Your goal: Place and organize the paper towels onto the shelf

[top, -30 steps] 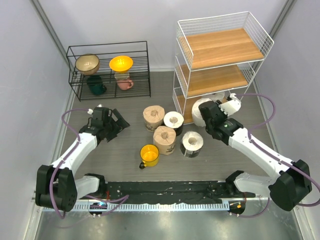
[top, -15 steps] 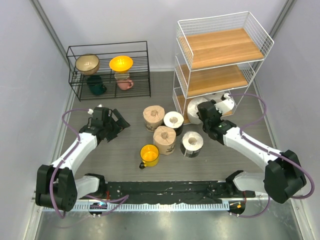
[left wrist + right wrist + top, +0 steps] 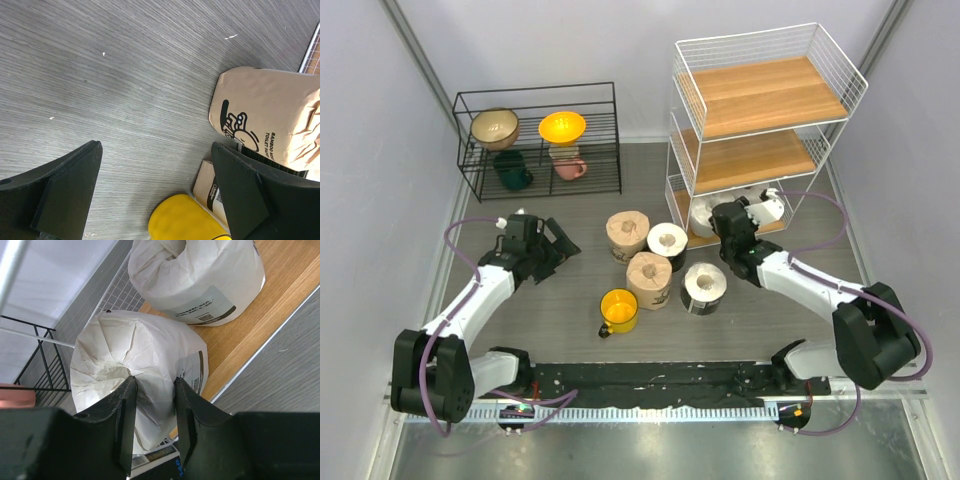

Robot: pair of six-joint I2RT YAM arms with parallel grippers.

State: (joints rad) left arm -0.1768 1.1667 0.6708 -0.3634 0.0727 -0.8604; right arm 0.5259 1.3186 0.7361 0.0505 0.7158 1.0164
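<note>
My right gripper (image 3: 152, 385) is shut on the wall of a white paper towel roll (image 3: 145, 355), one finger inside its hollow core and one outside. That roll (image 3: 704, 214) rests on the bottom wooden board (image 3: 260, 315) of the white wire shelf (image 3: 770, 95), beside a second white roll (image 3: 200, 275). On the table stand two tan rolls (image 3: 627, 233) (image 3: 648, 278) and two white rolls (image 3: 667, 240) (image 3: 704, 287). My left gripper (image 3: 555, 245) hangs open over bare table left of them, with nothing between its fingers (image 3: 75, 180).
A yellow mug (image 3: 618, 309) stands in front of the rolls and shows low in the left wrist view (image 3: 185, 220), next to a tan roll (image 3: 265, 115). A low black wire rack (image 3: 535, 140) with bowls and mugs stands at the back left.
My right arm has carried the white roll leftward and into the shelf's bottom level, next to the other white roll. The left arm has not moved.
</note>
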